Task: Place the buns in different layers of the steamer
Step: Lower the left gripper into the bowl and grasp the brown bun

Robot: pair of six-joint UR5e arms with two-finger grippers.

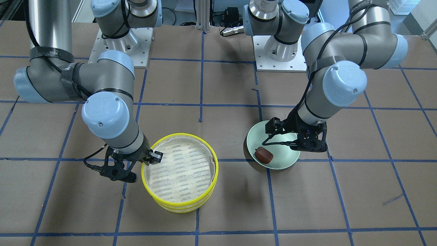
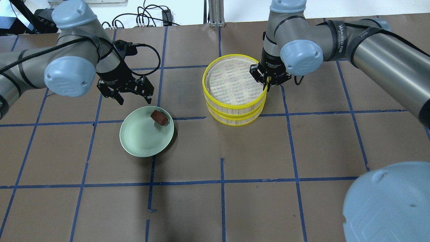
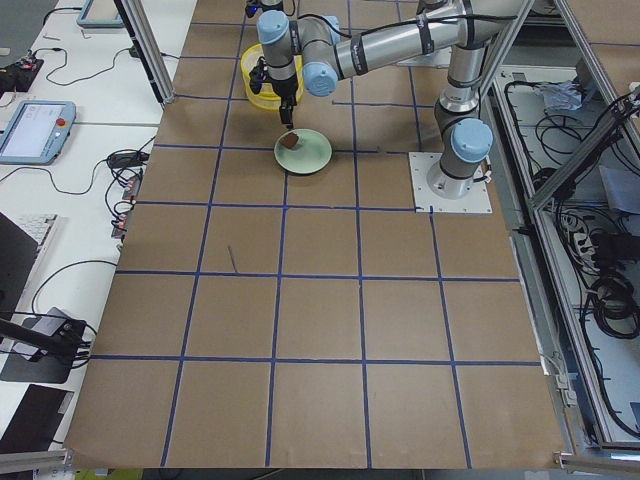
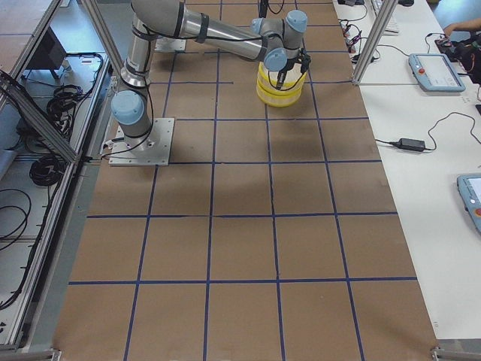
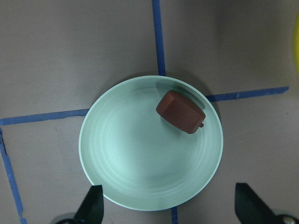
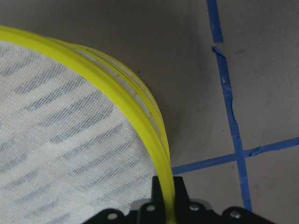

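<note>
Two trays: yellow-rimmed steamer layers, stacked one on the other on the counter. Places below are given from this stack.
top tray: white mesh with grey dashes, open to view.
lower tray: only its outer wall shows. Its inside is covered by the top tray, so contents cannot be told.
brown bun: lies on the plate, at the plate's edge toward the stack, well apart from the stack.
plate: pale green, on the robot's left of the stack and a bit nearer the robot, not touching it.
right pincer: clamped tight on the top tray's rim at the stack's robot-right edge, one finger inside the rim and one outside.
left pincer: fingers spread wide, holding nothing. It hangs above the plate on the stack's robot-left, off the bun.
in the way: the right wrist hides the rim at the grip in the overhead view. The left wrist covers part of the plate's rim in the front-facing view.
tape lines: blue grid on the brown counter; one line runs under the stack.
writing: strap on the right arm reads "WANJEED". Print on the pincer bodies is too small to read.
</note>
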